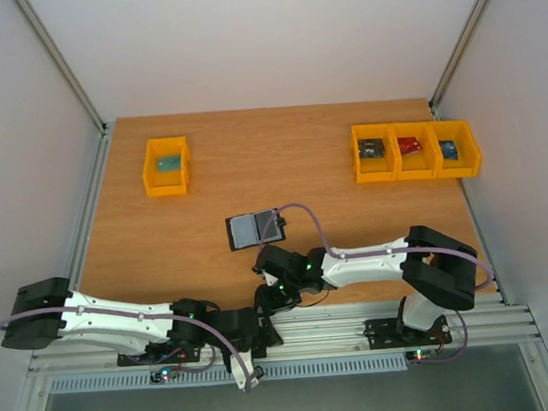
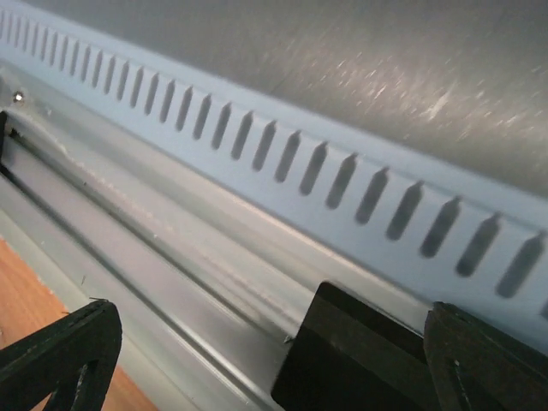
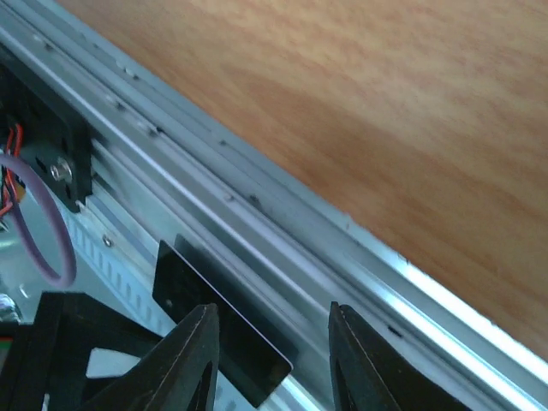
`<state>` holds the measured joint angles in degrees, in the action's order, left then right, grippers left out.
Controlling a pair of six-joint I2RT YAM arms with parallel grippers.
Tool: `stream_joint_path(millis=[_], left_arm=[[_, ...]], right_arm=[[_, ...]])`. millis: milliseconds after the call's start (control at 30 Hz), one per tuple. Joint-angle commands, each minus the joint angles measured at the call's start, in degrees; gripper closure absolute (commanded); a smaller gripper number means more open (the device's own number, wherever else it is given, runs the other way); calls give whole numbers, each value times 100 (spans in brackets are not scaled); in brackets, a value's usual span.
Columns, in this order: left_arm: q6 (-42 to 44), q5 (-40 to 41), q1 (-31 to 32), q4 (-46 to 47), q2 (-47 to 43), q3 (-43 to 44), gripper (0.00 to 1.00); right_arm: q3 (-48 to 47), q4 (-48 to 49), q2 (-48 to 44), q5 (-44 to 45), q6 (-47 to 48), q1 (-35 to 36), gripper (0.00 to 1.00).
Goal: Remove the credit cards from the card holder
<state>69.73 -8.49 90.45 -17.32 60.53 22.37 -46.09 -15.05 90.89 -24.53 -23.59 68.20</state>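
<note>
Wood table (image 1: pixel 204 140) w/ both arms folded low at the near edge. The right arm (image 1: pixel 372 260) reaches across to the left, and the left arm (image 1: pixel 113 320) reaches toward the middle. There's one yellow bin (image 1: pixel 149 172) back left and three more (image 1: pixel 394 155) in a row back right, each w/ something small inside. The card holder (image 1: pixel 255 228) lies open mid-table, blue-grey side up, just beyond the right arm's wrist. Left gripper (image 2: pixel 270 317) is spread wide over the metal rail (image 1: pixel 293 341), w/ a dark card (image 2: pixel 351 364) btwn its fingers, closer to one side. Can't tell if it's touching. Right gripper (image 3: pixel 272 312) has a narrower gap, and the same card edge shows by one finger there.
</note>
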Motion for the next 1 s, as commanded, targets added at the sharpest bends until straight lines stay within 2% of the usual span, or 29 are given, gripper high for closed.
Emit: stream_joint_path(millis=[0,133,333,567,800,967], left_arm=[[478,509,-321,-555,220,-347,3],[405,119,-344,-1002,-104,-248,2],[267,-422,-344,-1666,-670,-113,1],[-122,-563,-344,-2295,-983,244,1],[-141,-41,-649,-3051,-882,242,7],[-136,164,-743,-2802,-792,128,10]], right_arm=[[-26,626,452,-653,-91,-87,64],[19,1092,777,-1028,-76,-96,61],[-292,766,1151,-1182,210,-98,58],[-145,155,570,-794,141,-186,56],[265,-615,-406,-250,-704,-301,54],[277,-610,-264,-516,-847,-187,54]])
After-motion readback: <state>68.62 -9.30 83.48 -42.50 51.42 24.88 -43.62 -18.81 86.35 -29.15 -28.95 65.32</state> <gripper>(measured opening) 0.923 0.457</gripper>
